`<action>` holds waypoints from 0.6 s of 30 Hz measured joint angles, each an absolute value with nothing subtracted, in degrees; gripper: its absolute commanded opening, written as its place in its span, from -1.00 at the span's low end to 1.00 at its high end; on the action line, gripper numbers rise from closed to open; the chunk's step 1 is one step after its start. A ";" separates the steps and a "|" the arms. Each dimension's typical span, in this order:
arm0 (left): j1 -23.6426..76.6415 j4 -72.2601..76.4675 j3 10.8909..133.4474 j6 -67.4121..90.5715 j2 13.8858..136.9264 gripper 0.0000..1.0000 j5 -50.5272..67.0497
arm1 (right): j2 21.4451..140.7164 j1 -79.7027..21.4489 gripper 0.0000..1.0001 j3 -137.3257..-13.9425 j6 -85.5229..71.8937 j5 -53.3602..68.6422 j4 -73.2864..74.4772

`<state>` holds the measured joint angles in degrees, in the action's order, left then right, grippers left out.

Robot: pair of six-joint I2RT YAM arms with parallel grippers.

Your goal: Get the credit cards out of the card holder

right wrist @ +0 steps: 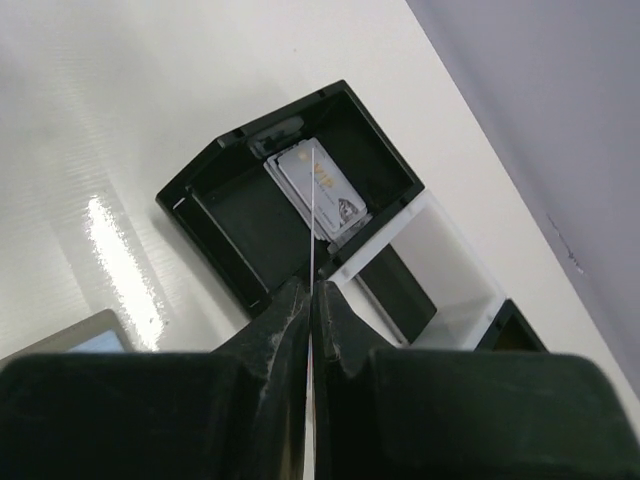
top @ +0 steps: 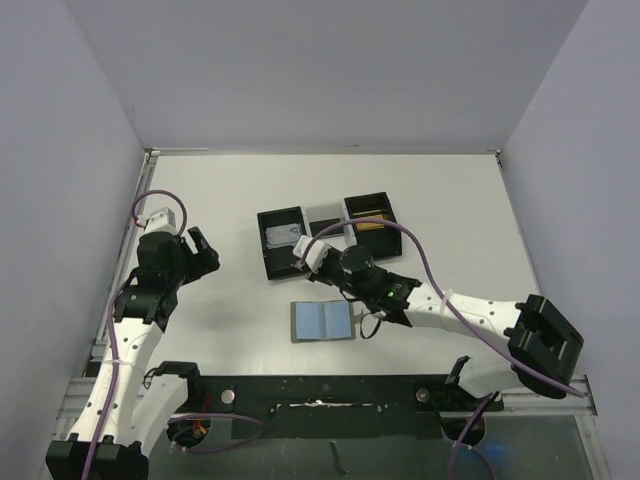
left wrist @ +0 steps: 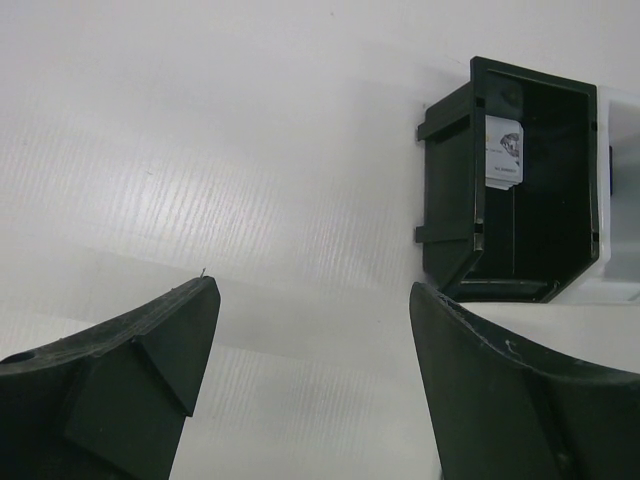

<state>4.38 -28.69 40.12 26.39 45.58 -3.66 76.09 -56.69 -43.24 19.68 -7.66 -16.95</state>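
The card holder [top: 322,322] lies open on the table, blue-grey inside facing up; its corner shows in the right wrist view [right wrist: 80,338]. My right gripper [top: 320,260] [right wrist: 312,286] is shut on a thin white card [right wrist: 312,210], seen edge-on, and holds it above the left black compartment [right wrist: 250,225] of the tray. A grey card [right wrist: 322,190] lies in that compartment and also shows in the left wrist view [left wrist: 503,150]. My left gripper [top: 203,250] [left wrist: 315,290] is open and empty over bare table, left of the tray.
The black-and-white three-compartment tray [top: 325,216] stands beyond the card holder. Its right black compartment [top: 370,208] holds a yellowish card [top: 368,224]. The table's walls stand to the left, right and rear.
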 measured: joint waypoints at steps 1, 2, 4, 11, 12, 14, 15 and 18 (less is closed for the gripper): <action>4.38 -28.69 40.12 26.46 45.52 0.54 -3.99 | 77.78 -56.29 -1.00 -45.08 20.84 -7.11 -16.43; 4.38 -28.69 40.12 26.48 45.54 0.54 -4.14 | 79.13 -56.16 -1.00 -46.52 21.89 -6.76 -15.99; 4.38 -28.69 40.12 26.50 45.54 0.54 -4.27 | 82.61 -55.96 -1.00 -49.82 24.32 -6.24 -14.50; 4.38 -28.67 40.01 26.55 45.19 0.54 -4.25 | 94.83 -54.48 -0.99 -60.99 31.51 -5.58 -9.39; 4.38 -28.67 39.94 26.55 45.06 0.54 -4.25 | 96.40 -54.00 -0.99 -62.11 32.60 -5.63 -9.30; 4.38 -28.67 39.88 26.55 44.82 0.54 -4.23 | 99.26 -53.08 -0.99 -63.90 34.63 -5.74 -9.23; 4.38 -28.62 39.88 26.52 44.77 0.54 -4.14 | 100.62 -52.62 -0.99 -64.82 35.68 -5.80 -9.10; 4.38 -28.53 39.86 26.44 44.73 0.54 -3.31 | 104.90 -51.57 -0.99 -67.79 38.37 -5.58 -9.19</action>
<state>4.38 -28.53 39.86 26.44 44.73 -3.31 104.90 -51.57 -67.79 38.37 -5.58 -9.19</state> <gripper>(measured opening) 0.767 0.025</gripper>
